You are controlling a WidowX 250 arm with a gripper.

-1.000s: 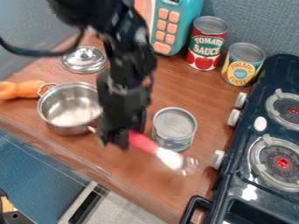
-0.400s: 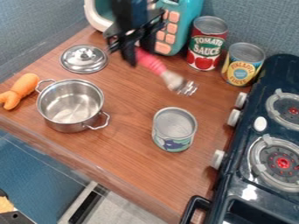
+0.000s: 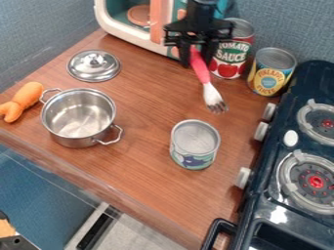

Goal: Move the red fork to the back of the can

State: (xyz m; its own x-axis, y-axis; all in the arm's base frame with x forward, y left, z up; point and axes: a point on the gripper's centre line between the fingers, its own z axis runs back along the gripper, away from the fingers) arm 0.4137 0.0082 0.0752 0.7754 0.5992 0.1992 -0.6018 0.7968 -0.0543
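Wood-look counter (image 3: 147, 168) below us, and we see the gripper (image 3: 196, 57) closed on the red fork (image 3: 201, 69) by its handle, prongs pointing our way, beyond the middle can (image 3: 195, 139) and apart from it!

red can (image 3: 229, 67) partly hidden | microwave (image 3: 157, 22), stove (image 3: 261, 211) cut off
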